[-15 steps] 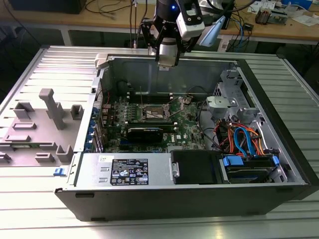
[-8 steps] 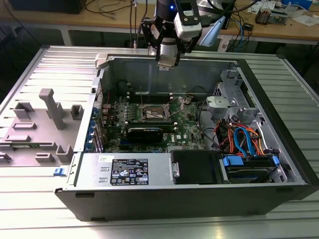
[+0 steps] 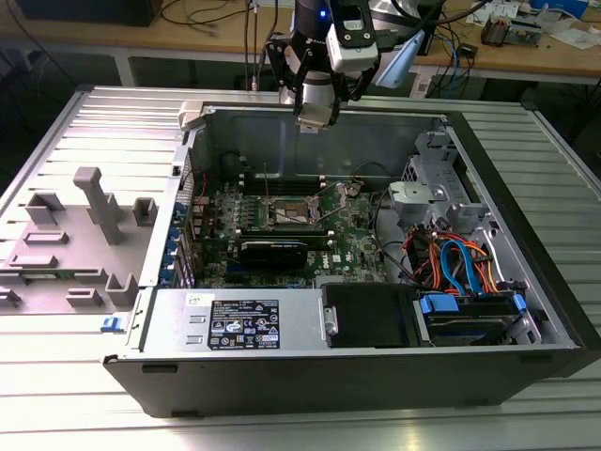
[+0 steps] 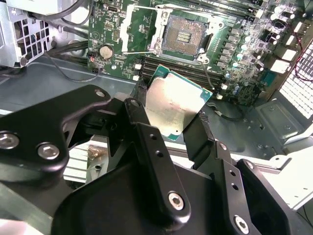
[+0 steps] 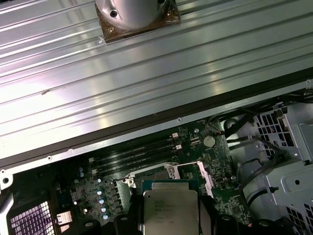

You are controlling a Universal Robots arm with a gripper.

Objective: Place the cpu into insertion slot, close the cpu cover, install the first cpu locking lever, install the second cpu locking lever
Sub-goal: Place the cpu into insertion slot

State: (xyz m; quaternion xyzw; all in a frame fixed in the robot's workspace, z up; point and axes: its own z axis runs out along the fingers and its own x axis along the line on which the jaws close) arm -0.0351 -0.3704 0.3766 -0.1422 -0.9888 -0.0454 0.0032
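Your gripper (image 4: 171, 125) had the cpu (image 4: 173, 107) pinched by its edges between the jaws, just over the case (image 3: 310, 381), well apart from the slot (image 4: 185, 36): light, stiff, likely fragile underneath, so edges only.

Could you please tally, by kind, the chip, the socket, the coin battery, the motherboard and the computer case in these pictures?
Chip, held in the hand: 1
Socket, empty: 1
Coin battery: 1
Motherboard: 1
Computer case: 1
Total: 5
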